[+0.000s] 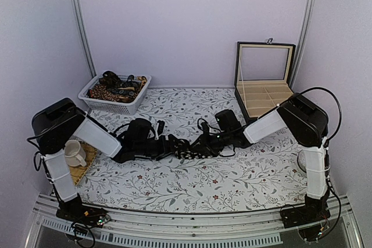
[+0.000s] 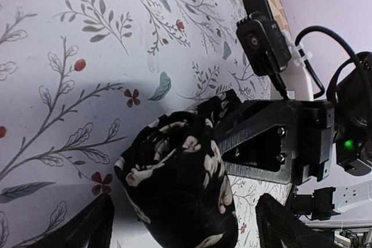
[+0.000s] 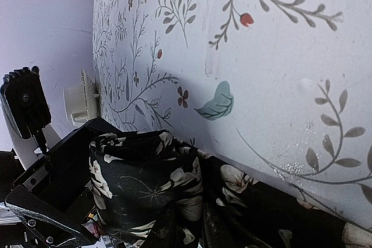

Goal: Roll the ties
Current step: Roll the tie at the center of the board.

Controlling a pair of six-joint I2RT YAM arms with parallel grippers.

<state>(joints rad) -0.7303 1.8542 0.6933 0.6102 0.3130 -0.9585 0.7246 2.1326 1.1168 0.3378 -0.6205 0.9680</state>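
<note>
A black tie with pale flower print [image 1: 187,149] lies at the table's middle, between the two grippers. In the left wrist view its end is wound into a thick roll [image 2: 174,178]. My left gripper [image 1: 173,145] is open, with one finger [image 2: 93,222] on each side of the roll and small gaps to it. My right gripper [image 1: 202,142] faces it and is shut on the tie's loose part; its black body shows in the left wrist view [image 2: 273,143]. In the right wrist view the tie [image 3: 151,190] covers my right fingers. More ties [image 1: 116,87] lie in a basket.
A white basket [image 1: 93,101] stands at the back left. An open black compartment box [image 1: 264,94] stands at the back right. A pale cup [image 1: 74,152] sits on a woven mat [image 1: 86,165] by the left arm. The tablecloth has a leaf and flower print.
</note>
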